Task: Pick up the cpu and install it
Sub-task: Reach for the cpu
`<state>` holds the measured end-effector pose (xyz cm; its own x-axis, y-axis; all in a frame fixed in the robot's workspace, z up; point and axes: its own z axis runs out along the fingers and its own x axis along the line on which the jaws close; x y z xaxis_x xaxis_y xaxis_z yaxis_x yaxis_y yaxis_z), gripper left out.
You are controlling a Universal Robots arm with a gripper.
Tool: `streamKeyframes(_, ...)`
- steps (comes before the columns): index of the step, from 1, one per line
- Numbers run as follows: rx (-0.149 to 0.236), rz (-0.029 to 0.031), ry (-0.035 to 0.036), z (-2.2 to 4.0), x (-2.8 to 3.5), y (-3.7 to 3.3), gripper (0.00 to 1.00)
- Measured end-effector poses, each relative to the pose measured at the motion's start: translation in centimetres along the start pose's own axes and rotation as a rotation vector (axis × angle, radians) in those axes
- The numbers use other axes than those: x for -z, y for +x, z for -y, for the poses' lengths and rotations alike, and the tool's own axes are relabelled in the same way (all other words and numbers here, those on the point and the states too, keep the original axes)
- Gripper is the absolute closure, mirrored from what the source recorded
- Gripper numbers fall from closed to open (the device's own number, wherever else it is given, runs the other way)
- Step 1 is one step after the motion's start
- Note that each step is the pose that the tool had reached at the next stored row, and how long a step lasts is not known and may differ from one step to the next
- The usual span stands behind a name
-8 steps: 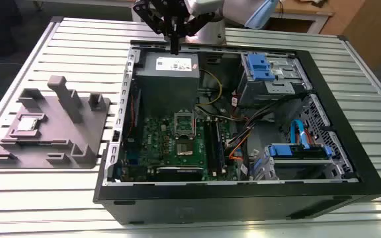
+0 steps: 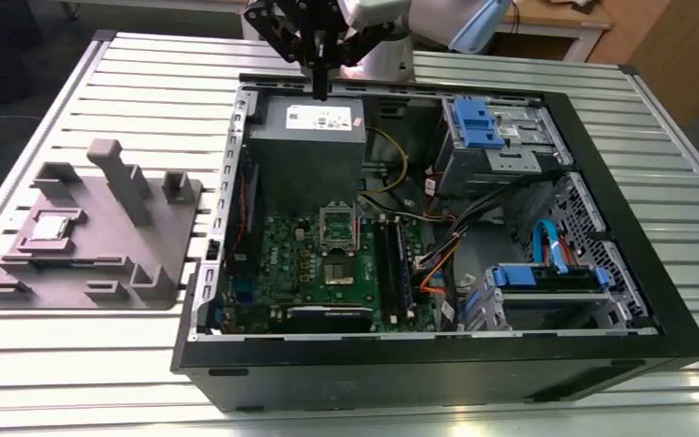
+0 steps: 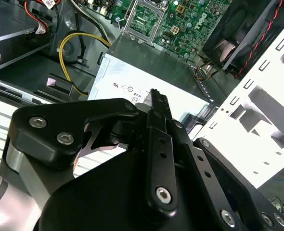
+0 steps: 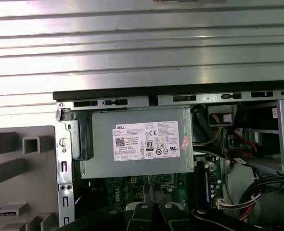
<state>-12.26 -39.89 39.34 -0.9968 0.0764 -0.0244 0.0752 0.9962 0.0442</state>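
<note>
**Exterior view.** One ribbed aluminium table [image 2: 70,364] with parallel slats; wooden furniture stands behind it. One black tower case [image 2: 447,364] lies open on the table. It holds one green motherboard [image 2: 313,264], one grey boxy power supply [image 2: 310,118] and two blue drive brackets [image 2: 491,123]. One grey plastic fixture [image 2: 95,232] stands at the exterior view's left of the case. The cpu [image 2: 55,225], a flat silver square, sits in this fixture. The gripper [image 2: 321,89] hangs over the power supply, well apart from the cpu, its fingers closed on nothing.

**Second wrist view.** Gripper [image 3: 156,96]: matte black bolted links. One yellow cable [image 3: 61,55].

**First wrist view.** Power supply [image 4: 137,142] with one white label; table [image 4: 132,48] slats; fixture [image 4: 17,163].
</note>
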Motion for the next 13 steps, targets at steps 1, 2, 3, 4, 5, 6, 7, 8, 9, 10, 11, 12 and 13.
streamKeyframes(1,0.000,0.0001,-0.0001,0.01,0.00,0.08,0.90)
streamKeyframes(2,0.000,0.0002,-0.0001,0.02,0.00,0.16,0.90)
streamKeyframes(3,0.000,0.0002,-0.0002,0.02,0.00,0.24,0.90)
streamKeyframes(4,0.000,0.0002,-0.0001,0.03,0.00,0.32,0.90)
streamKeyframes(5,0.000,0.0003,-0.0001,0.03,0.00,0.40,0.90)
streamKeyframes(6,0.000,0.0003,-0.0001,0.04,0.01,0.49,0.90)
streamKeyframes(7,0.000,0.0003,-0.0002,0.05,0.01,0.60,0.90)
streamKeyframes(8,0.000,0.0004,-0.0001,0.06,0.01,0.74,0.90)
streamKeyframes(9,0.000,0.0005,-0.0002,0.07,0.01,0.87,0.90)
streamKeyframes(10,0.000,0.0005,-0.0002,0.08,0.01,0.98,0.90)
streamKeyframes(11,0.000,0.0005,-0.0002,0.08,0.01,1.08,0.90)
streamKeyframes(12,0.000,0.0006,-0.0003,0.09,0.00,1.17,0.90)
streamKeyframes(13,0.000,0.0006,-0.0003,0.09,0.00,1.23,0.90)
